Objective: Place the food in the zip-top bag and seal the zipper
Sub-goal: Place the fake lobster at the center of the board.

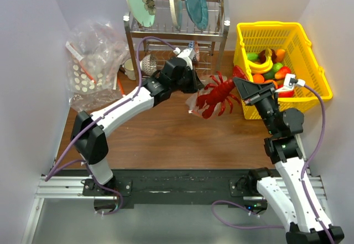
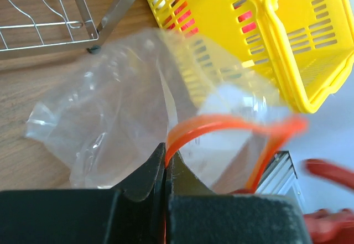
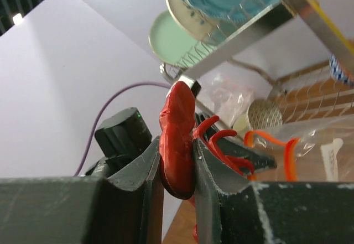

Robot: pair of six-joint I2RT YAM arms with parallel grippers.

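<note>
The glossy red lobster (image 1: 217, 98) hangs above the table's middle, claws pointing left. My right gripper (image 1: 239, 87) is shut on its tail end; in the right wrist view the red body (image 3: 177, 128) is pinched between the jaws of this gripper (image 3: 177, 147). My left gripper (image 1: 194, 87) holds the clear zip-top bag (image 1: 193, 105) just left of the lobster. In the left wrist view its jaws (image 2: 165, 151) are shut on the orange-red zipper band (image 2: 221, 123), which bows open, and the clear pouch (image 2: 110, 117) hangs beyond it.
A yellow basket (image 1: 315, 72) with several toy fruits stands at the back right, close behind the lobster. A metal dish rack (image 1: 177, 31) with plates stands at the back. A heap of clear dotted bags (image 1: 91, 61) lies at the back left.
</note>
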